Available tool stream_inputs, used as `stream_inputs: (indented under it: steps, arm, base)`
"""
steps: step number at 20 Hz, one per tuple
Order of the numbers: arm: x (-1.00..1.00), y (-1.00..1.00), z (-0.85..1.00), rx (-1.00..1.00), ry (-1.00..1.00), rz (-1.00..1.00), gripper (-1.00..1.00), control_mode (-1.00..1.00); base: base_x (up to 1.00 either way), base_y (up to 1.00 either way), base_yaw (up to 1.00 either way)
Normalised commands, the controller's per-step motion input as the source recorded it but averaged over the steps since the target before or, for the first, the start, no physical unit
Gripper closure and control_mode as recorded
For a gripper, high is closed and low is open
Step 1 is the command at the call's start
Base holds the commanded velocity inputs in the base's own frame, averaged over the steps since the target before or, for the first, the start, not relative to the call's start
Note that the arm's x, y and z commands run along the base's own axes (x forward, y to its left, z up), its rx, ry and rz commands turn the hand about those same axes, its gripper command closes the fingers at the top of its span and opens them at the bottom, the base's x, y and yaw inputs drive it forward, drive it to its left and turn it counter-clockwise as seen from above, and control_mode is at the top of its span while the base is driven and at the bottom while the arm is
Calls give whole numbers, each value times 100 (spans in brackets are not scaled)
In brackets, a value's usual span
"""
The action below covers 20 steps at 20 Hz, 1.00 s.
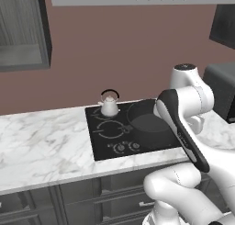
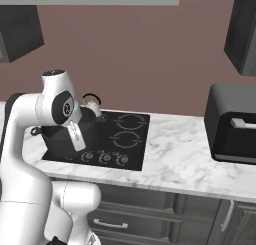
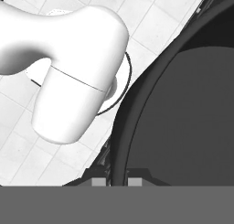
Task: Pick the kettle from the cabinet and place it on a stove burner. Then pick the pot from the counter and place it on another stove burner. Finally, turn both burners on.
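Over the black cooktop, the gripper is pinched tight on the pot rim, carrying it beside the kettle toward a free burner.

A small pale kettle with a thin black arched handle stands upright on a rear burner of the black glass cooktop, while a wide, dark, shallow pot is held by the gripper just beside it over the cooktop, set into the white marble counter.
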Motion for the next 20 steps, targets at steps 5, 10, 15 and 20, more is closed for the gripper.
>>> stream_inputs:
  steps: [5, 10, 15, 20]
  arm:
    - [0, 0, 0, 0, 0, 0, 100, 100]
    - [29, -7, 0, 1, 0, 0, 100, -100]
    - [44, -19, 0, 2, 0, 0, 100, -100]
    - [38, -21, 0, 1, 0, 0, 100, -100]
  base:
    - [0, 0, 0]
    - [0, 0, 0]
    - [0, 0, 0]
    - [0, 0, 0]
